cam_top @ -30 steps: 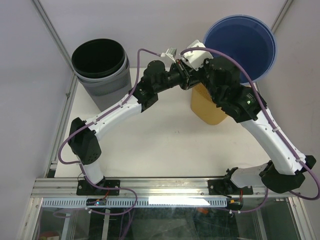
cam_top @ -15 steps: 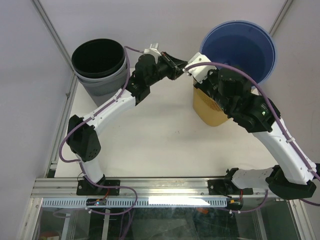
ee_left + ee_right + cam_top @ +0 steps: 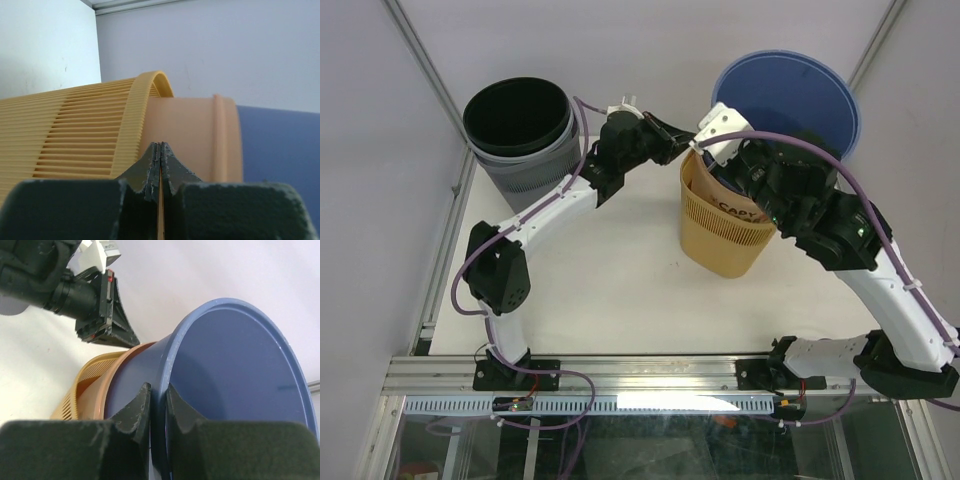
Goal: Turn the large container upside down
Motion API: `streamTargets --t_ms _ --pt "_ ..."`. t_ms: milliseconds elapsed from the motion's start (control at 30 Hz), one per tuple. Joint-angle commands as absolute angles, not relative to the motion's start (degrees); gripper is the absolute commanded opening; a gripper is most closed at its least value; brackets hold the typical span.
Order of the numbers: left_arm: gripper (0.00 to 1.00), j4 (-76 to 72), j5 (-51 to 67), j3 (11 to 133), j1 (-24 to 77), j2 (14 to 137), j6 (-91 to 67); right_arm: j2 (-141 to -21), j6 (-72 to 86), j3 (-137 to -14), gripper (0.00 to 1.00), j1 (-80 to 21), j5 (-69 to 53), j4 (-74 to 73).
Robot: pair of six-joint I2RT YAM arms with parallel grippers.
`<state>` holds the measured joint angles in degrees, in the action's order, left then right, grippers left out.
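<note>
The large container (image 3: 790,100) is a blue bucket, tilted at the back right with its open mouth towards the top camera. My right gripper (image 3: 156,387) is shut on its rim (image 3: 172,365), one finger on the outer wall and one inside. The bucket's lower body (image 3: 280,150) sits inside an orange slatted basket (image 3: 720,235), which leans over the table. My left gripper (image 3: 686,143) is shut, its tips (image 3: 160,145) right at the smooth orange bin inside the basket. I cannot see anything pinched between them.
A grey bin with a black liner (image 3: 520,130) stands at the back left corner. The white table (image 3: 600,290) lies in front of the basket. A metal frame rail (image 3: 445,230) runs along the table's left edge, and walls close in behind.
The blue bucket and the orange basket have shifted left and tilted further, so the smooth orange bin inside the basket now shows. The left gripper drew back left, then returned to the smooth orange bin.
</note>
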<state>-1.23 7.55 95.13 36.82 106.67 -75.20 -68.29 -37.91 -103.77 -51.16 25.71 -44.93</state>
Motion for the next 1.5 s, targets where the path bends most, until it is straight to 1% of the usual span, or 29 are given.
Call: streamTargets --t_ms 0,300,467,533,600,667,800,833,933,1067,1167,1233,1333,1467 --pt "0.0 -3.16 8.22 98.43 37.35 103.95 -71.82 -68.36 -48.9 -108.7 0.0 -51.25 32.36 -29.74" --pt "0.0 0.12 6.8 101.33 36.55 99.76 -62.07 -68.73 -54.84 -113.86 0.0 -51.24 33.52 -23.35" --pt "0.0 5.14 7.87 103.5 36.12 95.48 -49.28 -66.3 -52.0 -113.71 0.0 -51.27 31.14 -19.22" --pt "0.0 7.73 8.7 101.87 36.25 92.36 -42.99 -64.64 -48.81 -112.3 0.0 -51.31 29.53 -17.66" --pt "0.0 8.36 10.61 96.5 36.69 87.72 -36.7 -62.85 -45.65 -110.56 0.0 -51.27 27.46 -16.12" --pt "0.08 7.72 12.28 89.4 38.02 81.72 -30.37 -61.06 -42.24 -109.17 0.0 -51.25 24.51 -15.32" --pt "0.24 7.26 12.1 77.12 43.87 72.86 -24.25 -58.39 -37.53 -104.95 0.0 -51.25 20.05 -10.15" --pt "0.27 6.69 11.37 73.5 45.51 71.67 -23.96 -58.17 -36.85 -104.34 0.0 -51.25 19.29 -8.57" --pt "0.36 6.16 10.47 69.13 50.37 71.46 -22.88 -58.45 -35.57 -103.51 0.0 -51.24 17.72 -6.34" --pt "0.43 2.32 9.59 64.32 54.32 74.09 -23.27 -59.06 -34.71 -102.79 0.0 -51.25 17.38 -3.96" --pt "0.51 -2.37 7.72 62.75 55.1 78.02 -22.54 -58.14 -33.79 -101.07 0.0 -51.3 16.71 -0.68" --pt "0.57 -4.41 8.32 64.18 55.18 82.22 -22.27 -57.42 -33.29 -100.29 0.0 -51.25 16.17 0.92" --pt "0.58 -10.11 9.59 66.63 55.2 88.65 -22.99 -57.31 -33.19 -100.66 0.0 -51.29 16.04 1.22" --pt "0.57 -18.98 7.35 69.77 55.13 96.24 -24.41 -56.98 -32.51 -100.75 0.0 -51.25 15.97 1.27"
